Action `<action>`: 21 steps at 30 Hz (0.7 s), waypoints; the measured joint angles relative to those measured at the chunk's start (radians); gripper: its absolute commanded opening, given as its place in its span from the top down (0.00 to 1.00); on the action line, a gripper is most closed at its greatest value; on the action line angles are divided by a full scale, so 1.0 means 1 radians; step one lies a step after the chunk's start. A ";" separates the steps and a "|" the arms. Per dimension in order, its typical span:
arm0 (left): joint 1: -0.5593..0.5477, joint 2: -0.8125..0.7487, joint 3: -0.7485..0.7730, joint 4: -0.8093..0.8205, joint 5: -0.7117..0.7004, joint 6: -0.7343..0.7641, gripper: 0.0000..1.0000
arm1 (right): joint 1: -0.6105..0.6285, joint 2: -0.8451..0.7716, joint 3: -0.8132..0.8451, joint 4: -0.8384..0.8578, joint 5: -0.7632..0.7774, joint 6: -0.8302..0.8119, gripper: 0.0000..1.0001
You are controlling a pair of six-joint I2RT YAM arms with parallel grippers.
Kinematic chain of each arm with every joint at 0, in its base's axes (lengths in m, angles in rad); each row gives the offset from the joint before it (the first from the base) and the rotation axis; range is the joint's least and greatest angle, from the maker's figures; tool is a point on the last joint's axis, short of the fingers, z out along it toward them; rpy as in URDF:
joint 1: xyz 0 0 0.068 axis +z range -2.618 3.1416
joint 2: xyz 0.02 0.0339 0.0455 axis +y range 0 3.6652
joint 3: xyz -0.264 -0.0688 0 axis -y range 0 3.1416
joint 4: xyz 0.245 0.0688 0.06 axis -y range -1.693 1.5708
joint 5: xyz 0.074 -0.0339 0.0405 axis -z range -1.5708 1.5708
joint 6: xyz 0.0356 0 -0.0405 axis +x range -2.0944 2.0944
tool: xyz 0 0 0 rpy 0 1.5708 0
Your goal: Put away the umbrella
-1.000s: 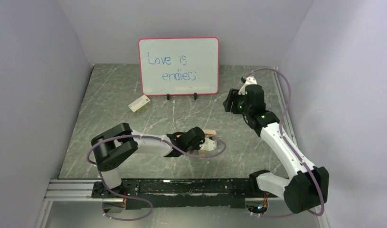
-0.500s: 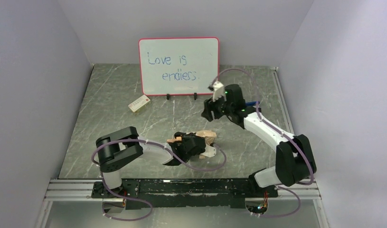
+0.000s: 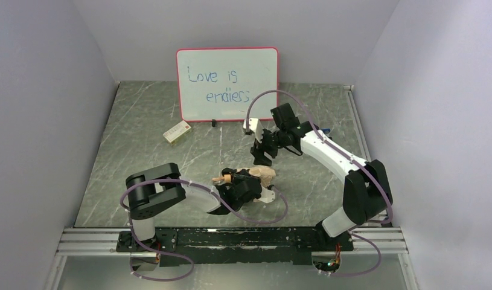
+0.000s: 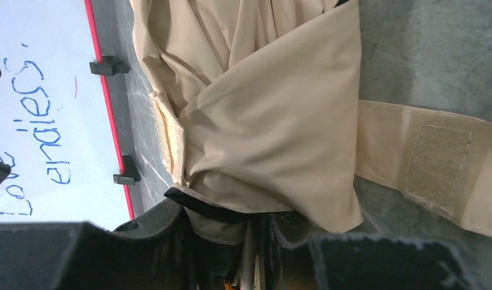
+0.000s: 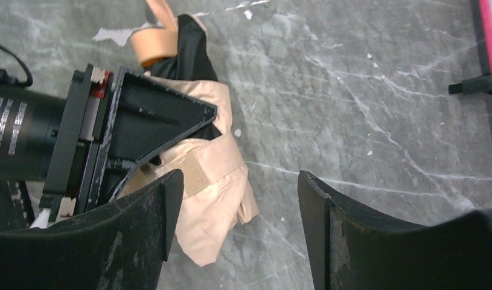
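Left end effector [image 3: 244, 186] clamps the folded tan fabric umbrella [image 3: 262, 174] on the grey tabletop [image 3: 159, 139]. Right end effector [image 5: 237, 181] has swung in over it, jaws wide, empty. Fastening the velcro strap [image 4: 439, 160] looks next.

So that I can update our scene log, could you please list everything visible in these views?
umbrella: one, tan with black lining and pale orange handle, folded, at the table's centre
whiteboard: one, white, pink-red frame, blue writing, standing at the far edge
small box: one, white and red, left of the whiteboard's foot
small blue item: one, mostly hidden behind the right arm
table: one, dark grey marbled
left arm: one, white and black, jaws shut on the umbrella
right arm: one, white and black, jaws open just beyond the umbrella
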State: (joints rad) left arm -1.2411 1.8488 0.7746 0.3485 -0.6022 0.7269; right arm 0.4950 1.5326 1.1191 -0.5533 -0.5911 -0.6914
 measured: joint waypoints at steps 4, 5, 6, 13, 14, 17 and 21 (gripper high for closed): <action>-0.003 0.002 -0.002 0.006 -0.006 0.004 0.95 | 0.011 0.008 0.013 -0.076 -0.003 -0.080 0.26; -0.004 0.003 -0.003 0.008 -0.007 0.006 0.95 | 0.017 0.012 0.013 -0.090 -0.002 -0.095 0.26; -0.005 0.003 -0.004 0.011 -0.009 0.009 0.95 | 0.024 0.018 0.013 -0.101 -0.001 -0.105 0.26; -0.010 0.008 -0.008 0.022 -0.019 0.018 0.95 | 0.057 0.105 0.020 -0.145 0.026 -0.140 0.25; -0.011 0.008 -0.010 0.025 -0.021 0.019 0.95 | 0.058 0.121 0.026 -0.152 0.031 -0.143 0.25; -0.012 0.009 -0.010 0.028 -0.022 0.022 0.95 | 0.064 0.163 0.033 -0.158 0.046 -0.149 0.25; -0.013 0.011 -0.010 0.029 -0.024 0.027 0.95 | 0.076 0.201 0.035 -0.159 0.061 -0.151 0.25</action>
State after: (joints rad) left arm -1.2545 1.8599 0.7643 0.3775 -0.6266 0.7544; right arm 0.5713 1.7332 1.1538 -0.7124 -0.5301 -0.8429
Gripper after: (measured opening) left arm 0.334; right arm 0.753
